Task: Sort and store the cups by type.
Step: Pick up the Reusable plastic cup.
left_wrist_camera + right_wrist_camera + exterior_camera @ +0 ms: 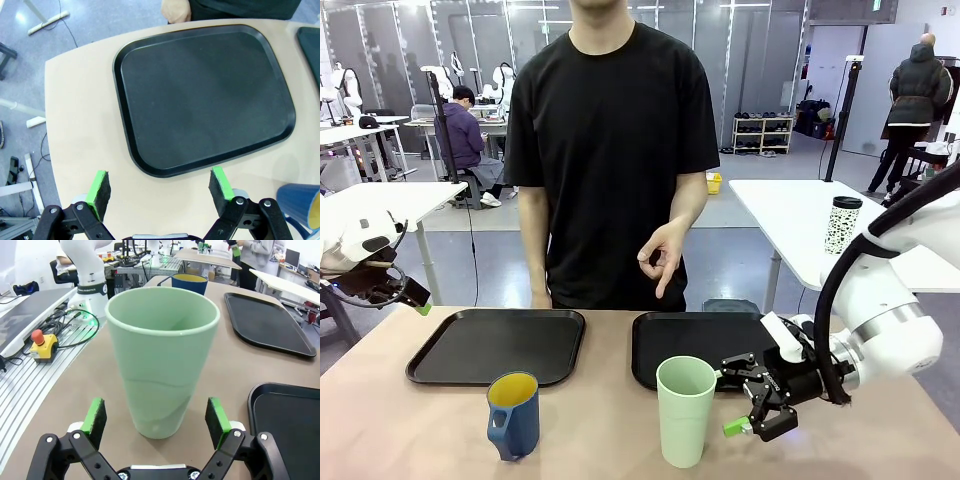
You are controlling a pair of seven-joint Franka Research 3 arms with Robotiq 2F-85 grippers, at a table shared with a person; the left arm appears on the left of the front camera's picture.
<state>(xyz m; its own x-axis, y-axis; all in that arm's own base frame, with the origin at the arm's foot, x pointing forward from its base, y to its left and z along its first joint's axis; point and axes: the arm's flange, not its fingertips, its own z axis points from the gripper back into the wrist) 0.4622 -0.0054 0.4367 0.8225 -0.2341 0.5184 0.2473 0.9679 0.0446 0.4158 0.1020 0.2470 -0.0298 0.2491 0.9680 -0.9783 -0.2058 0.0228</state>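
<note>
Both sets of jaws released, right gripper [745,398] just right of green tumbler [685,410], blue mug [513,415] near tumbler's left, left gripper [160,182] well left of tumbler.

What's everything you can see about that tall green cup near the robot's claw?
The tumbler is tall, pale green and handleless, seemingly matte plastic, widening to a thickened rim. It stands upright on the tan table, near the robot's edge, nothing visible inside. The open right gripper faces it closely without touching.
</note>
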